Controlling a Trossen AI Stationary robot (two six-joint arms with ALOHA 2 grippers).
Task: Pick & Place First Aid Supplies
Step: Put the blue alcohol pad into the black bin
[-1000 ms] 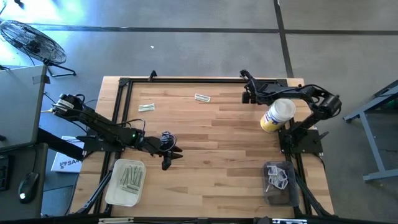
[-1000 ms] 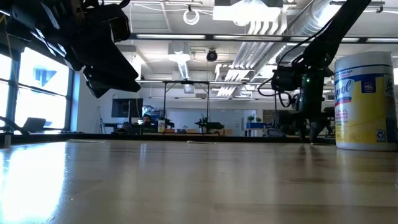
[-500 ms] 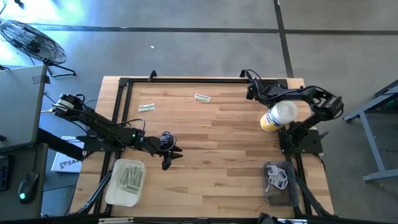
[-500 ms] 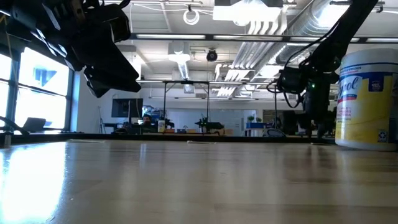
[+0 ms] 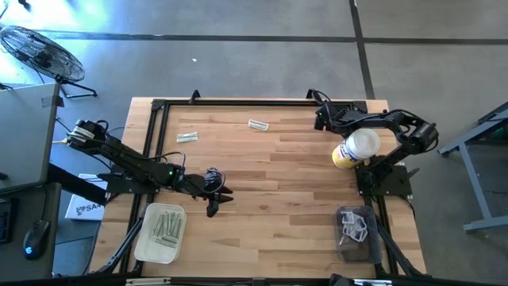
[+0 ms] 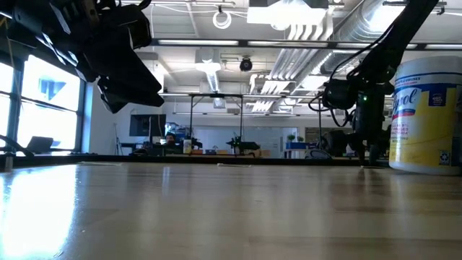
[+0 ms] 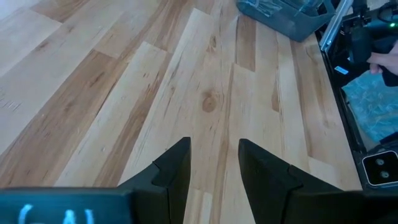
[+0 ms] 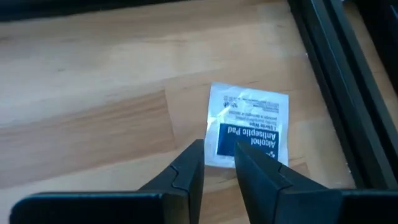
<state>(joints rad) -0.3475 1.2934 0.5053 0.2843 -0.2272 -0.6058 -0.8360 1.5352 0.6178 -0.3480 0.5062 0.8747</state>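
First aid supplies are partly sorted: you have strips in the pale tray (image 5: 161,233) and squares in the grey bin (image 5: 357,230). Two strips (image 5: 258,125) still lie on the table, left of the yellow bottle (image 5: 353,149). Just beyond that bottle, your right gripper (image 8: 219,163) stands narrowly apart over an antiseptic packet (image 8: 247,124), not yet clamped. Your left gripper (image 7: 213,163) waits open, empty, far left of the bottle.

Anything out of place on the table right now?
Mostly the big yellow wipes canister: it stands among the first-aid packets, close under the right arm, whose gripper hovers at an alcohol pad. Nothing spilled.
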